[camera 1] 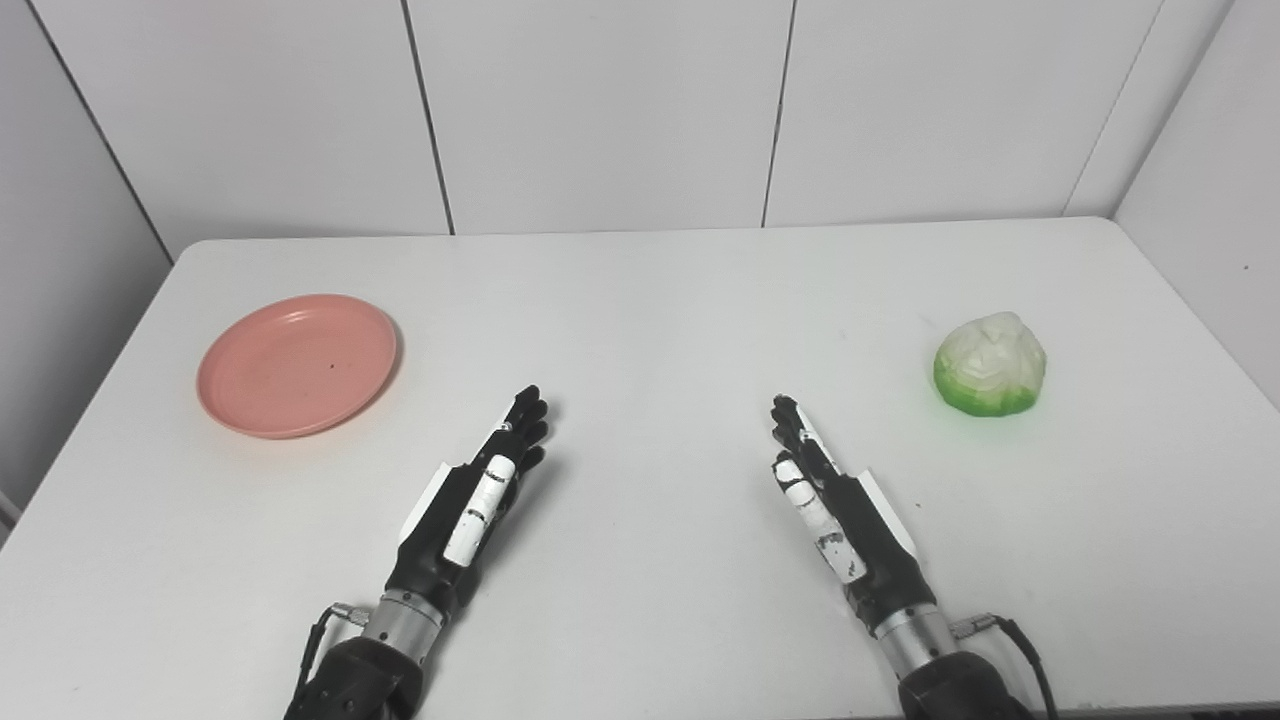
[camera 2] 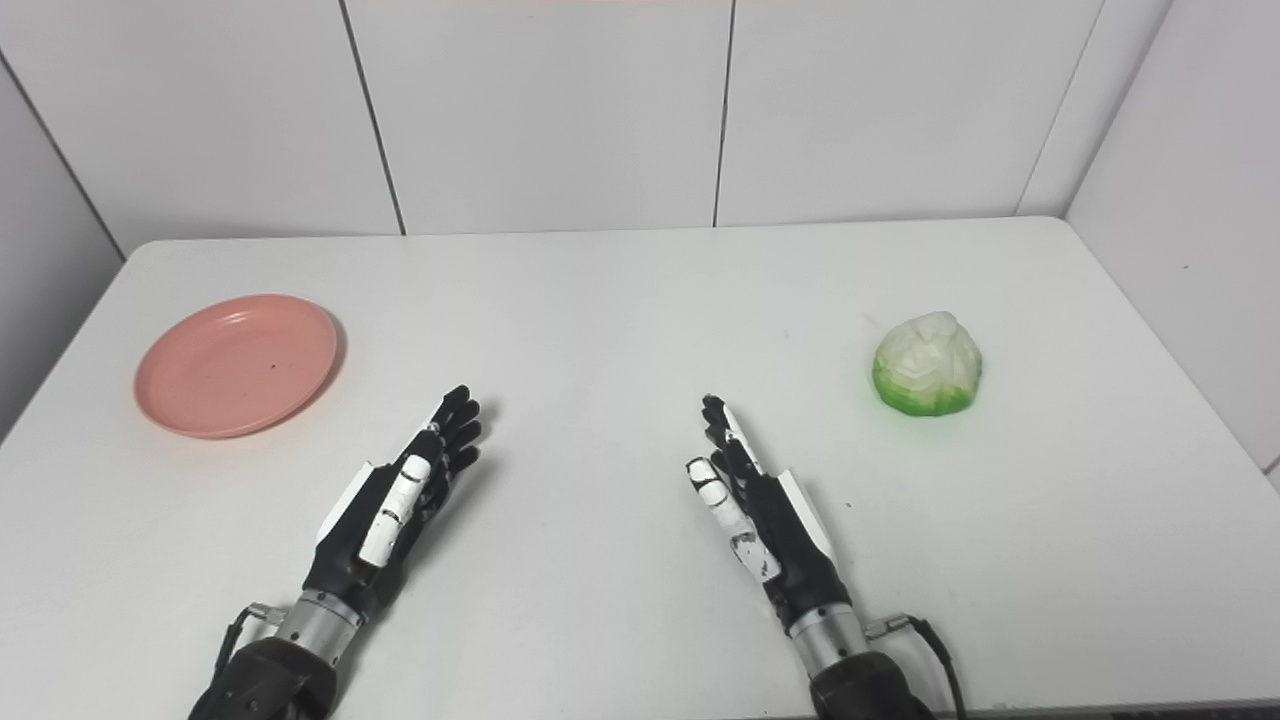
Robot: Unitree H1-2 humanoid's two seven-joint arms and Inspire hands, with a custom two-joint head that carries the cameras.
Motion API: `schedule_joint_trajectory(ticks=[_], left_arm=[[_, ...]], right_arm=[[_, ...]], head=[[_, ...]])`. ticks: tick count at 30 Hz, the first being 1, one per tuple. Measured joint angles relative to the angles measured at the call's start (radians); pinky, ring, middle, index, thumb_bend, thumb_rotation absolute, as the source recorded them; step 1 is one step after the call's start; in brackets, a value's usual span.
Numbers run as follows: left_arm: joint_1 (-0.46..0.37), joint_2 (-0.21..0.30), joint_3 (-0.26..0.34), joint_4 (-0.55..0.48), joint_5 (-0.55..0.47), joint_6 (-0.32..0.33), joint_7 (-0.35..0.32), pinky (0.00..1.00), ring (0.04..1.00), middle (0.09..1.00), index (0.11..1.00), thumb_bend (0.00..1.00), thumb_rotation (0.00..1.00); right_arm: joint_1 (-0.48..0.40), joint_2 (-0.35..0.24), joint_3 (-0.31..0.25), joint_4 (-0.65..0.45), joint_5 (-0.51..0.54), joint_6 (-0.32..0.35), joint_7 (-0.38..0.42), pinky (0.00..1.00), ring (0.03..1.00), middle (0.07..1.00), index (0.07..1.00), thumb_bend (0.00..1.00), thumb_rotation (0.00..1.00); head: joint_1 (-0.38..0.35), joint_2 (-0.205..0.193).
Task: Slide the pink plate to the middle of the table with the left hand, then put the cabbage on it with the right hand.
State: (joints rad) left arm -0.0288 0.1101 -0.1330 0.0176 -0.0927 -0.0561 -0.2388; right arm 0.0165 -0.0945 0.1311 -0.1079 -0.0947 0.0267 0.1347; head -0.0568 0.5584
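The round, shallow pink plastic plate (camera 1: pixel 297 365) sits empty at the table's left side, well apart from the released, extended left hand (camera 1: pixel 478 497), which should press its rim lightly and slide it level toward centre, while the released right hand (camera 2: pixel 752 505) waits short of the green-and-white cabbage (camera 2: pixel 927 364); both views show the same layout.

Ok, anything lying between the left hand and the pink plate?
Nothing: only bare table separates the left hand from the pink plate, clearest in the left eye view.
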Motion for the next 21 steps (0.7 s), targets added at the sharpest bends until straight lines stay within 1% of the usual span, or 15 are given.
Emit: schedule_joint_trajectory(ticks=[2, 7, 14, 21], left_arm=[[-0.001, 0.0, 0.0, 0.002, 0.002, -0.003, 0.0, 0.99, 0.999, 1.0, 1.0, 0.52, 1.0], [-0.004, -0.001, 0.0, 0.009, 0.008, -0.006, 0.0, 0.98, 0.995, 1.0, 1.0, 0.51, 1.0], [-0.005, -0.002, 0.002, 0.01, 0.009, -0.007, 0.0, 0.98, 0.996, 1.0, 1.0, 0.51, 1.0], [-0.006, -0.002, 0.002, 0.01, 0.009, -0.007, 0.0, 0.99, 1.0, 1.0, 1.0, 0.52, 1.0]], right_arm=[[-0.001, 0.0, -0.001, 0.004, 0.001, -0.002, 0.0, 1.0, 0.992, 1.0, 1.0, 0.37, 1.0], [-0.007, 0.003, -0.002, 0.015, -0.001, -0.014, -0.002, 1.0, 0.989, 1.0, 1.0, 0.38, 1.0], [-0.008, 0.003, -0.001, 0.016, -0.008, -0.019, -0.002, 1.0, 0.992, 1.0, 1.0, 0.4, 1.0], [-0.008, 0.003, -0.002, 0.015, -0.003, -0.018, -0.001, 1.0, 0.995, 1.0, 1.0, 0.39, 1.0]], head=[[0.0, -0.009], [0.0, -0.012], [0.002, -0.002], [0.003, 0.003]])
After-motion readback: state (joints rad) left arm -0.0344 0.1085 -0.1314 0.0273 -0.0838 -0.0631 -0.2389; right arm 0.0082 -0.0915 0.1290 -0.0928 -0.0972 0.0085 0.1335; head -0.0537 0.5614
